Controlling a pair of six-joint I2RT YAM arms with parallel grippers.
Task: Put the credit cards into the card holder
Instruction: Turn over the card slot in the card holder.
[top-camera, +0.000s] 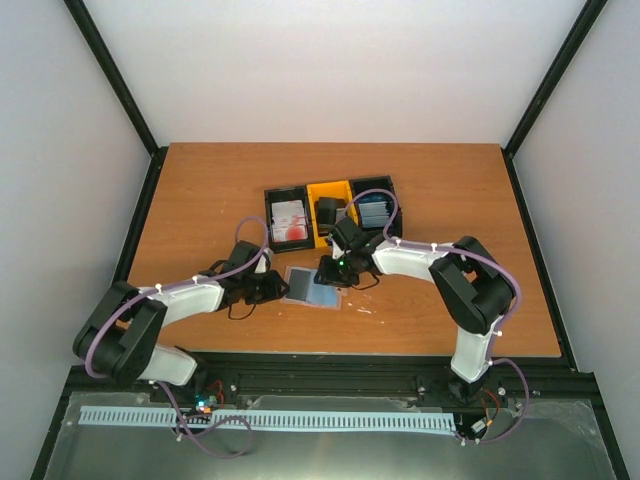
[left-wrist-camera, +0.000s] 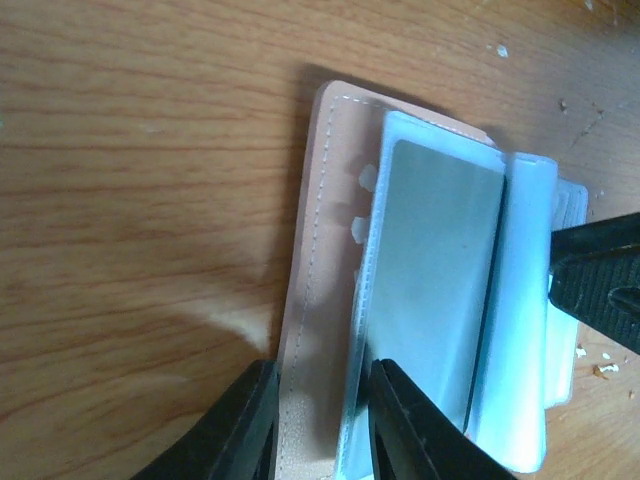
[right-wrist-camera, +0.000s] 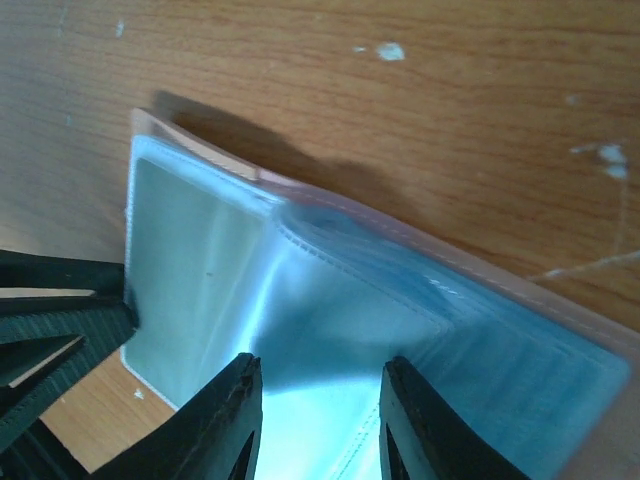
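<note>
The card holder (top-camera: 313, 287) lies open on the table, a tan cover with clear plastic sleeves. A grey card (left-wrist-camera: 435, 280) sits in one sleeve; a blue card (right-wrist-camera: 500, 340) shows through another. My left gripper (top-camera: 268, 288) is closing on the holder's tan cover edge (left-wrist-camera: 320, 400), one finger each side. My right gripper (top-camera: 330, 272) hovers low over the sleeves (right-wrist-camera: 320, 360), fingers a little apart with nothing between them. White-and-red cards (top-camera: 288, 222), dark cards (top-camera: 328, 212) and blue cards (top-camera: 372, 208) stand in the bins behind.
A row of three bins (top-camera: 330, 188), black, orange and black, stands just behind the holder. The right gripper's black body (left-wrist-camera: 600, 290) touches the sleeve's far edge in the left wrist view. Small white crumbs (right-wrist-camera: 390, 50) dot the wood.
</note>
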